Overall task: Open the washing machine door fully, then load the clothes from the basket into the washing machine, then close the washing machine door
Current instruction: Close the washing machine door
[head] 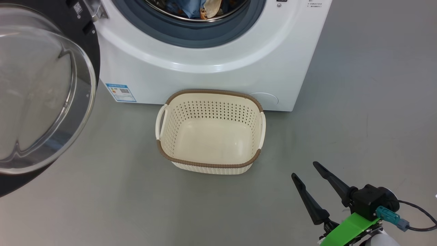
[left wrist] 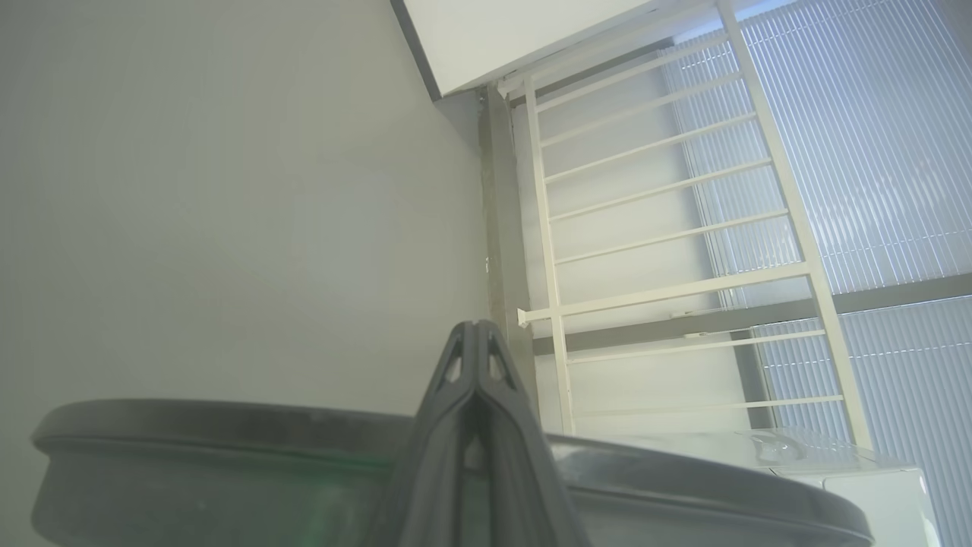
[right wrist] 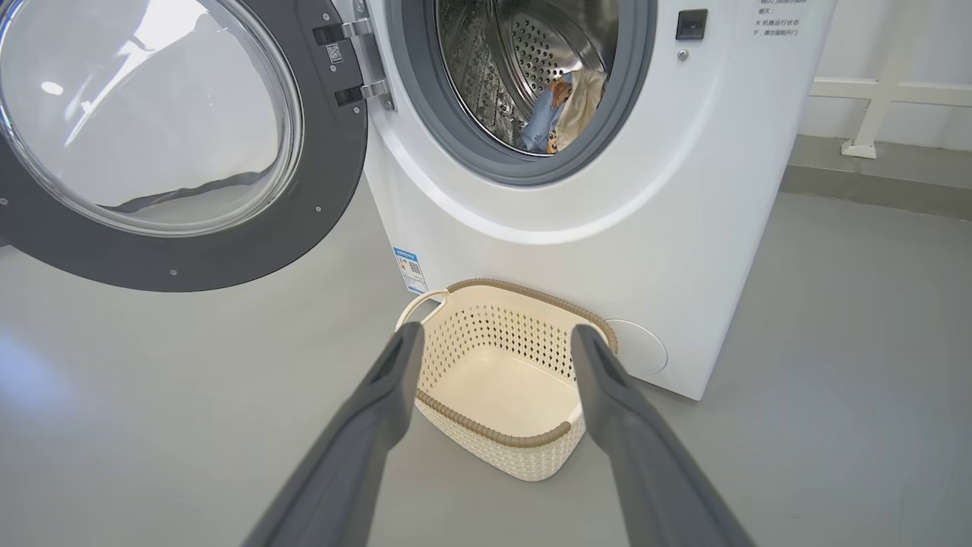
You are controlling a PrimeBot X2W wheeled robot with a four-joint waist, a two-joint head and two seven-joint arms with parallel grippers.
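The washing machine is taken as the landmark. Its door is swung wide open on the metal hinge at the machine's left side, so that the bulging clear glass and the black rim are turned away from the opening. Inside the machine, the clothes are seen lying low in the perforated steel drum, just behind the grey gasket; light blue fabric and a cream lining can be made out. The basket is set on the grey floor directly in front of the machine, its far rim close against the white front panel; whether they touch cannot be told. Nothing is held in the basket, and its pale bottom is exposed. A blue label sticker is fixed low on the machine's front, to the left of the basket, and a round cover plate is set into the front behind the basket's right corner.

The right gripper is held well in front of the machine, nearer the robot than the basket and to its right. Its two dark fingers are spread wide, pointed toward the basket, and nothing is gripped between them. The left gripper is clenched, its fingers pressed together with nothing between them. In the left wrist view a dark curved rim is seen behind the fingers, and a white railing beyond; contact with the rim cannot be judged.
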